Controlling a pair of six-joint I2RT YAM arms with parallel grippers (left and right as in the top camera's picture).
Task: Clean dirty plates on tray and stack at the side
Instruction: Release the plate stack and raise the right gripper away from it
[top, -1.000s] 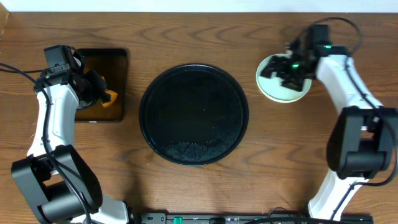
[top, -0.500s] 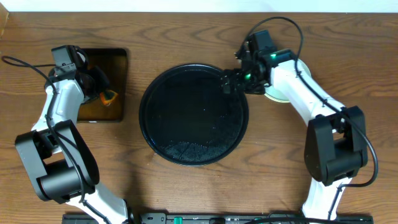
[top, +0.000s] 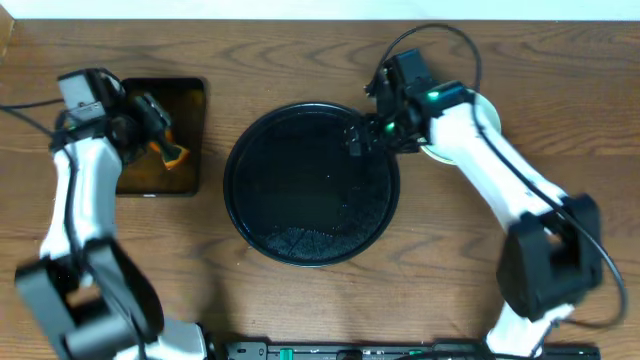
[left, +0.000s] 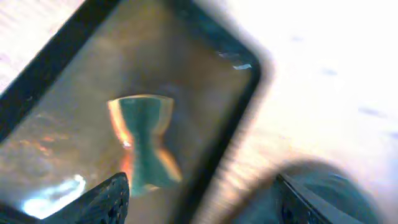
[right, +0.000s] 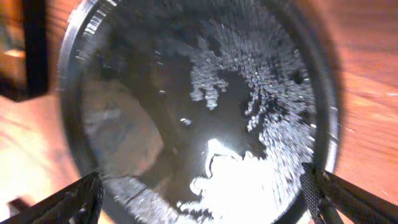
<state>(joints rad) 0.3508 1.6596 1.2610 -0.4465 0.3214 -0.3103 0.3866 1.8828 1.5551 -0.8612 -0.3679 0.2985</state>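
Right gripper (top: 356, 138), released, hovers over the plateless tray (top: 300, 200); plates (top: 487, 108) stacked behind it, task seemingly done.

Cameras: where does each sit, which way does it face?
Overhead: above table, facing down; left arm, right arm, round tray, small tray.
Left wrist: on left arm, facing down at small tray and sponge; left fingers at bottom.
Right wrist: on right arm, facing down into round tray; right fingers at bottom.
Shared: round tray, overhead and right wrist.
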